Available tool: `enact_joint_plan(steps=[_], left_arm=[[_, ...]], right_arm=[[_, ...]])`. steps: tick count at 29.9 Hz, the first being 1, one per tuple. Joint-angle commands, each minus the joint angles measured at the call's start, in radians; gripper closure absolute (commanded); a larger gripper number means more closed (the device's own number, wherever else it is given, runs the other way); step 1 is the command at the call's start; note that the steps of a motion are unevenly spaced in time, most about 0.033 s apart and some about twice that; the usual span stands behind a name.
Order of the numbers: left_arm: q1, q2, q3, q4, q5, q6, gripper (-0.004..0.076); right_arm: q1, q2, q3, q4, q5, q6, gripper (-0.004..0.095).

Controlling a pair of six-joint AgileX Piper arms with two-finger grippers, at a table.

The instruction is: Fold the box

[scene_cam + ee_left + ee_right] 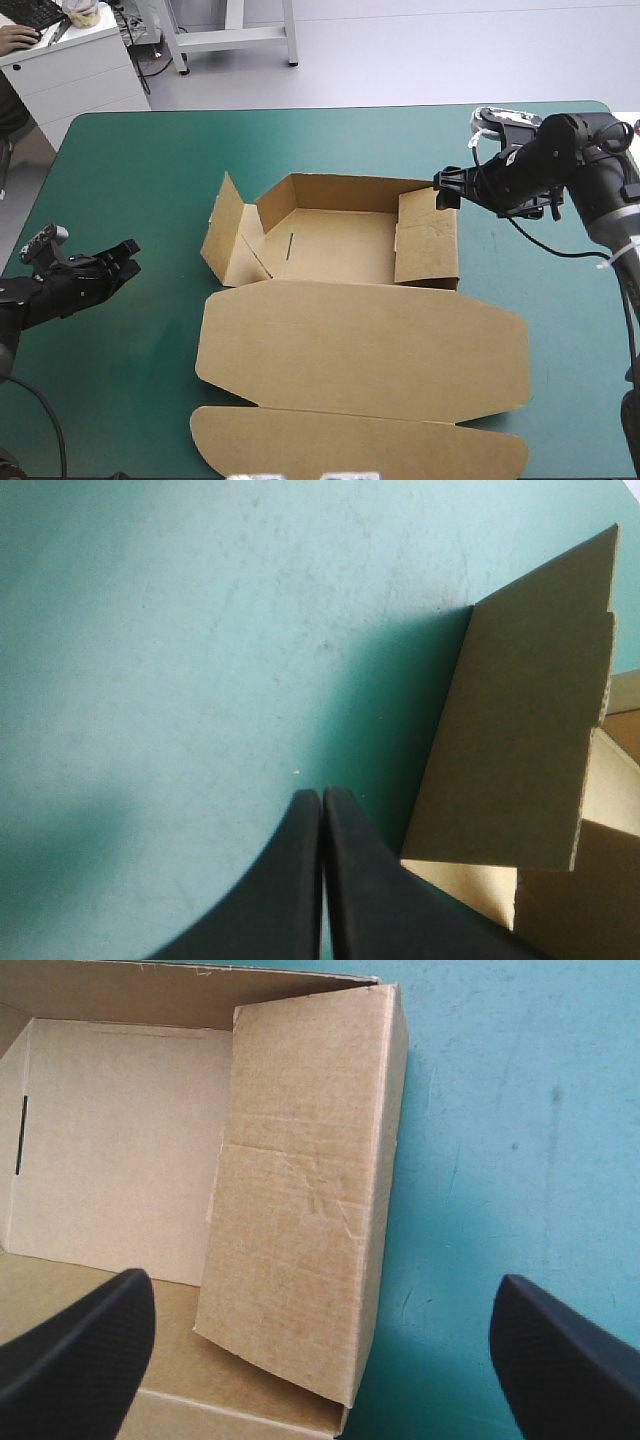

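The brown box (340, 250) is seen at the middle of the teal-green surface (130, 160), its tray partly formed and its lid (365, 350) laid flat toward the near edge. The right wall (300, 1210) is doubled over into the tray but appears not fully seated. The left flap (520, 750) is splayed outward and not tucked. The right gripper (445, 188) is held released, fingers wide apart, just above the right wall on the side toward the surface's right edge. The left gripper (128, 252) is clenched on nothing, fingers pressed together, low near the left edge, with the left flap just ahead and to one side. The risk is judged to lie in the unsecured sides. If the right wall is pressed off-centre, it may spring back out, or the light board may be shoved across the surface. If the left flap is nudged while the tray is not braced, the whole box may be slid or skewed instead of folded.
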Motion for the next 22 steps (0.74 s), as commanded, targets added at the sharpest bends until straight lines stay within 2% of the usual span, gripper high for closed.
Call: enact_joint_plan(steps=[1, 5, 15, 20, 22], left_arm=[[0.003, -0.027, -0.023, -0.038, -0.008, -0.012, 0.0734], [0.003, -0.027, -0.023, -0.04, -0.006, -0.012, 0.0734], [0.003, -0.027, -0.023, -0.04, -0.004, -0.012, 0.0734], [0.003, -0.027, -0.023, -0.04, -0.01, -0.012, 0.0734], [0.003, -0.027, -0.023, -0.04, -0.01, -0.012, 0.0734]], right_arm=[[0.024, -0.035, -0.023, -0.012, 0.007, 0.029, 0.0072], [0.063, 0.008, -0.023, -0.102, 0.007, 0.094, 0.0072], [0.072, 0.211, -0.023, -0.095, 0.008, 0.112, 0.0072], [0.072, 0.253, -0.023, -0.059, 0.008, 0.105, 0.0075], [0.072, 0.256, -0.023, -0.059, 0.008, 0.107, 0.0123]])
